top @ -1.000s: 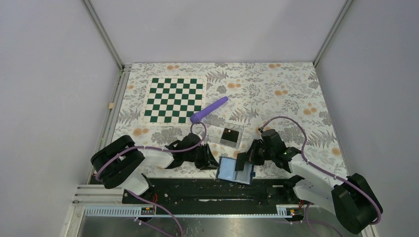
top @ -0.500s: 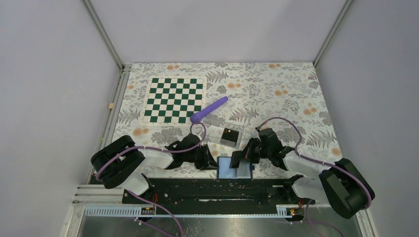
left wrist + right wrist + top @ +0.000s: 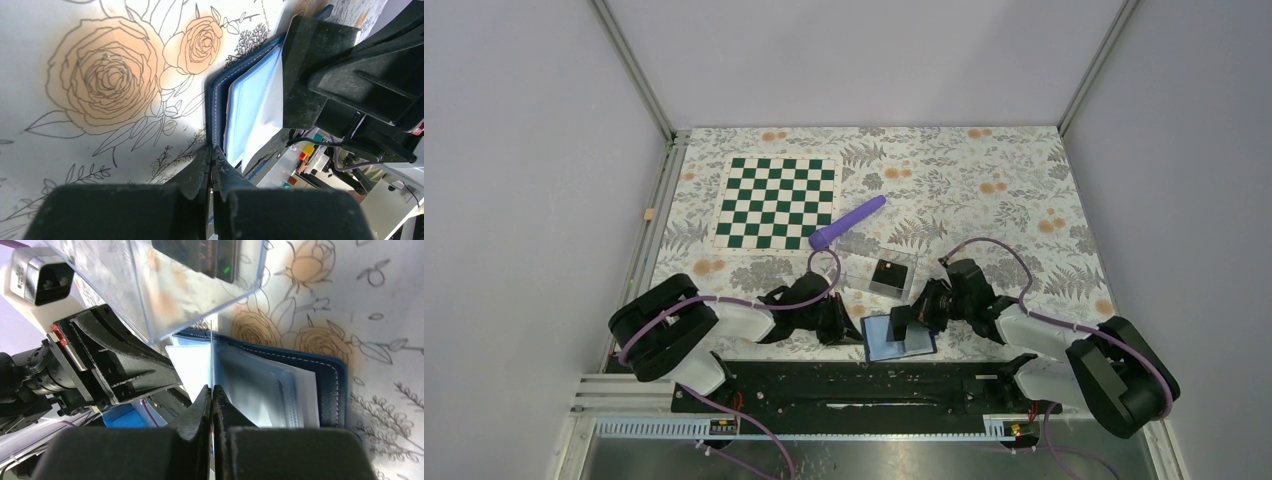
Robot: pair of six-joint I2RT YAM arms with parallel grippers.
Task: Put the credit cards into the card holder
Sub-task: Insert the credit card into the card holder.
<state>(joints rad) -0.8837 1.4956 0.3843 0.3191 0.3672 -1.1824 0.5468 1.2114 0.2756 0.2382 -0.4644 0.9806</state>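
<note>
Left fingers (image 3: 196, 176) have closed beside the card holder (image 3: 216, 112); right fingers (image 3: 199, 412) clamp a card (image 3: 211, 355).

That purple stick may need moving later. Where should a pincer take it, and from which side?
Probably mid-shaft on the purple stick, coming straight down from above, jaws set across its length. It lies flat and diagonal by a corner of the chessboard mat, slim and round, so its narrow width suits that grip.
</note>
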